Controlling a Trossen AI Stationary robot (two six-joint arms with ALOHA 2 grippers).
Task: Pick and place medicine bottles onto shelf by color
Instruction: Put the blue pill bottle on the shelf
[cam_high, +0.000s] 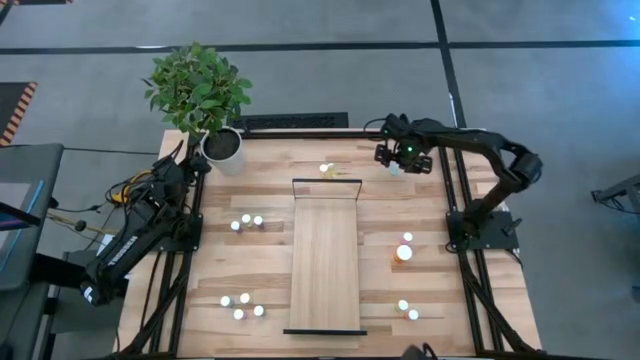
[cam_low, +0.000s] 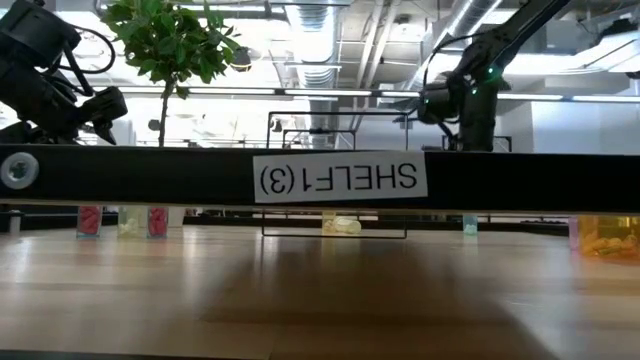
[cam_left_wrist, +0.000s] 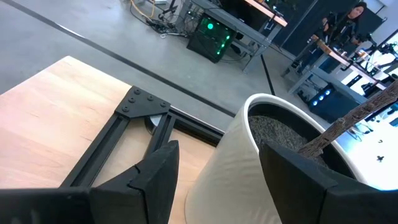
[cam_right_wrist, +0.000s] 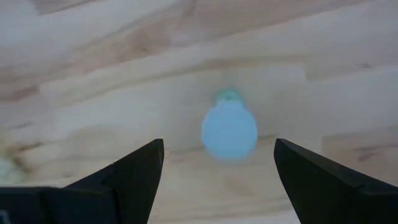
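The light-wood shelf (cam_high: 325, 255) lies in the middle of the table, its black frame (cam_low: 320, 178) filling the low view. White-capped medicine bottles stand in small groups to its left (cam_high: 246, 222), near left (cam_high: 242, 303), right (cam_high: 405, 250), near right (cam_high: 408, 310) and far end (cam_high: 328, 170). My right gripper (cam_high: 397, 165) hangs open, pointing down, over a teal-bodied bottle (cam_right_wrist: 229, 130) that stands upright on the table between and below its fingers, untouched. My left gripper (cam_left_wrist: 219, 148) waits open at the far left, beside the white pot.
A white plant pot (cam_high: 222, 148) with a leafy plant (cam_high: 195, 85) stands at the table's far left corner, right in front of my left gripper. Black frame rails (cam_high: 465, 270) run along the table's left and right sides. Bare wood lies between the bottle groups.
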